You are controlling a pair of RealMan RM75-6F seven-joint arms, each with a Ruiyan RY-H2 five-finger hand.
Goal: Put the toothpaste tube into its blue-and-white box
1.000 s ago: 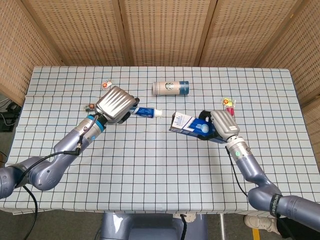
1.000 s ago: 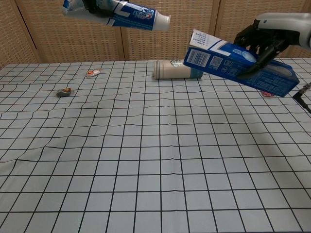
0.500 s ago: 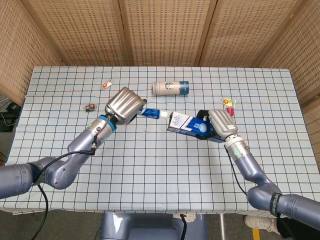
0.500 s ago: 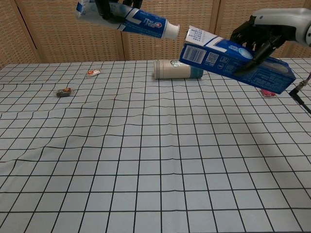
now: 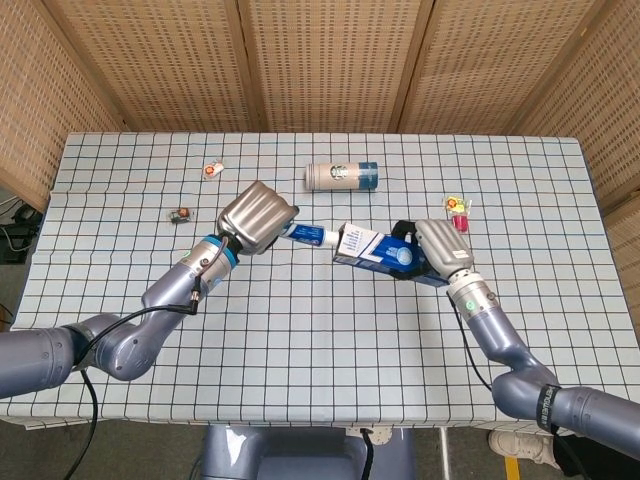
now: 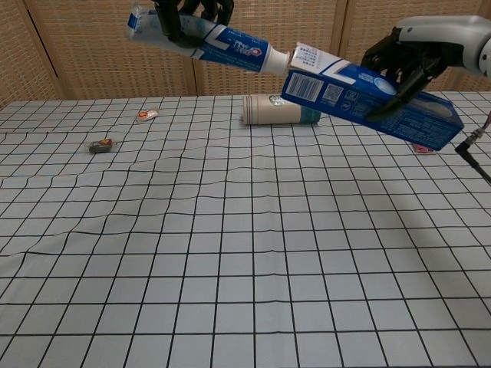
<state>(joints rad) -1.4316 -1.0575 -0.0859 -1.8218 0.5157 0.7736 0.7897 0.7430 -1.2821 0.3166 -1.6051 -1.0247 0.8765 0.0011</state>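
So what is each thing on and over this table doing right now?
Toothpaste tube: held in the air, cap end at the box's open end.
Box: held tilted above the table, open flap toward the tube.
Left hand: grips the tube.
Right hand: grips the box.
Cup: lying on its side.

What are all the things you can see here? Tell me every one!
toothpaste tube: one, blue and white, held in the air, cap at the box's open end
box: one, blue and white, held tilted above the table
cup: one, beige with a blue end, lying on its side at the far middle
small packets: a few, red and yellow, far right
small wrapper: one, orange and white, far left
small dark thing: one, left side
table: one, white grid cloth
left hand: holds the tube
right hand: holds the box
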